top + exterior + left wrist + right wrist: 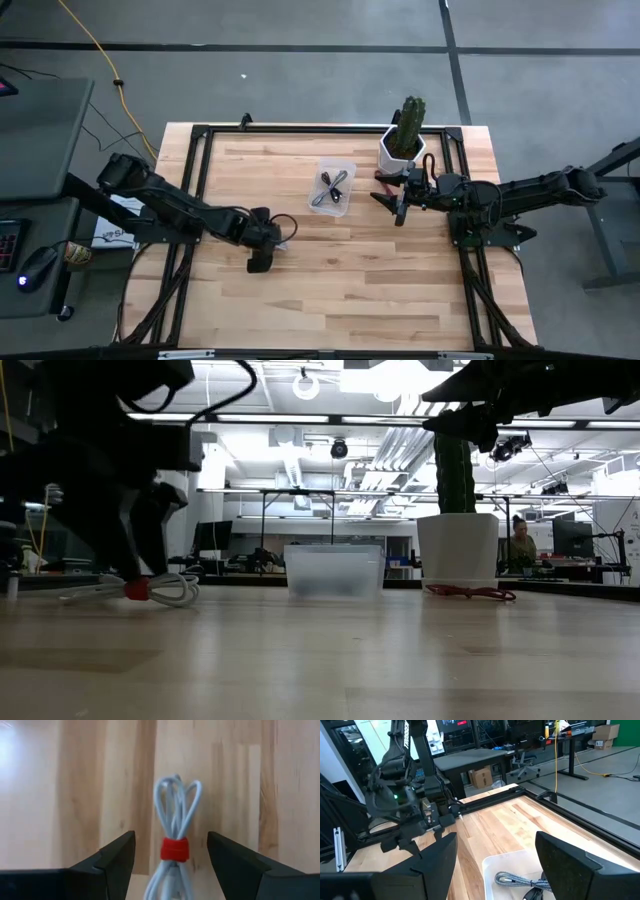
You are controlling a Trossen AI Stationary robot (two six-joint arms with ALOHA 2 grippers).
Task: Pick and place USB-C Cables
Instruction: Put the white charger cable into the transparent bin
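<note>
High view gives you the layout: your left gripper (262, 252) sits low over the wooden table (330, 290) near its left-centre, and your right gripper (401, 205) hangs above the board just right of the clear bin (333, 187), beside the white cactus pot (400, 150). Your left jaws are spread wide and straddle the whitish cable (173, 845), which lies on the wood between the fingers with its red band roughly level with the tips. The risk, as I judge it, is that closing near the band's edge catches only some of the loops, so the bundle twists or slides out when you lift; a low approach could also scrape the fingertips on the boards. Your right jaws are spread too and carry nothing. That bin already holds a grey braided cable (520, 880) and a darker one beside it. The dark red cable (472, 592) lies on the table at the pot's foot, not yet collected.
</note>
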